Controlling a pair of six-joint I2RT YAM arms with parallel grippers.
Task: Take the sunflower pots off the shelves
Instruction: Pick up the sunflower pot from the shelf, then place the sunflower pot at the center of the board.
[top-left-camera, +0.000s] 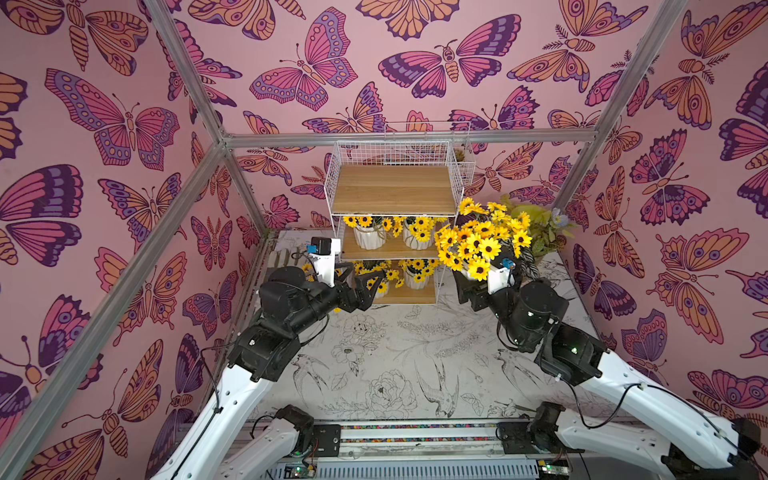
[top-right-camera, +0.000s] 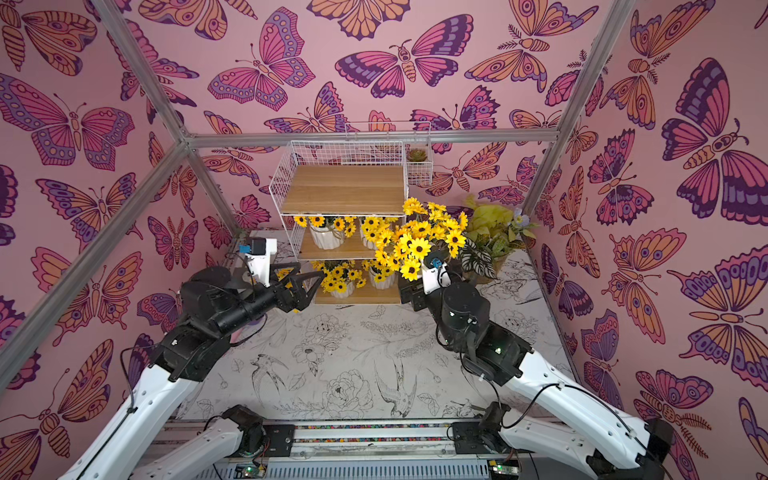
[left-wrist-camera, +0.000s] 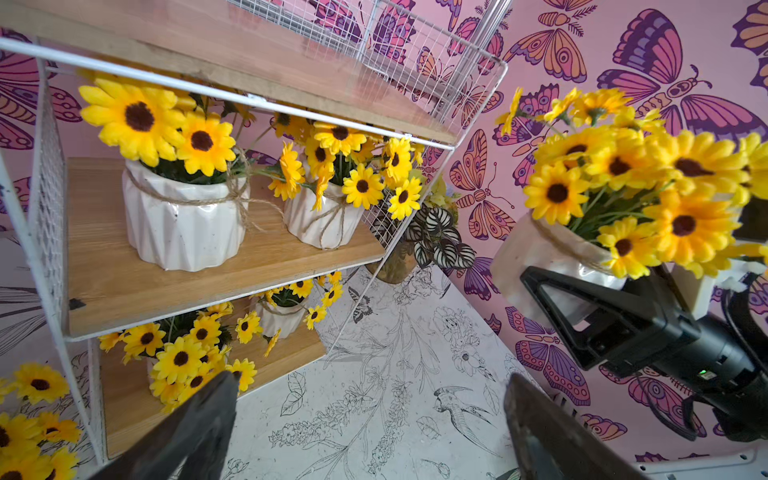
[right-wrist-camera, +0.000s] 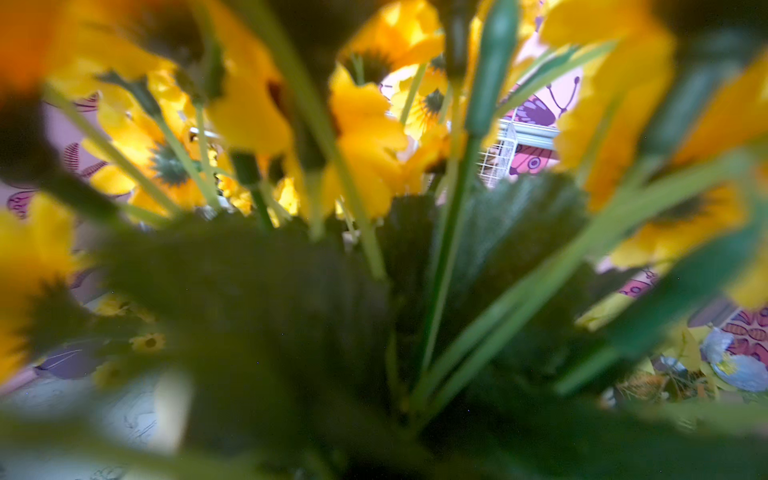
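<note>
Left arm (top-left-camera: 232, 399): white shell links, chunky black joint housings, and rows of small screw holes!
Right arm (top-left-camera: 656, 405): same white-and-black build, with green lights glowing on its black joints.
Cables (top-left-camera: 210, 374): thin, black, looping alongside both arms.
Wrist camera mounts (top-left-camera: 326, 262): white blocks with a blue tab.
Left end effector (left-wrist-camera: 372, 378): 2 black tapering fingers.

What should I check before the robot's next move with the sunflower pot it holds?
1. Grip: right gripper shut on the held pot: ok.
2. Clearance: held pot hangs beside the shelves, apart from them: ok.
3. Free arm: left gripper open, empty: ok.
4. Landing place: bare table before the shelves: ok.
5. Right wrist view: not ok, flowers block it.
6. Shelves emptied: not ok; middle-board pots and bottom-board pots stand there.
</note>
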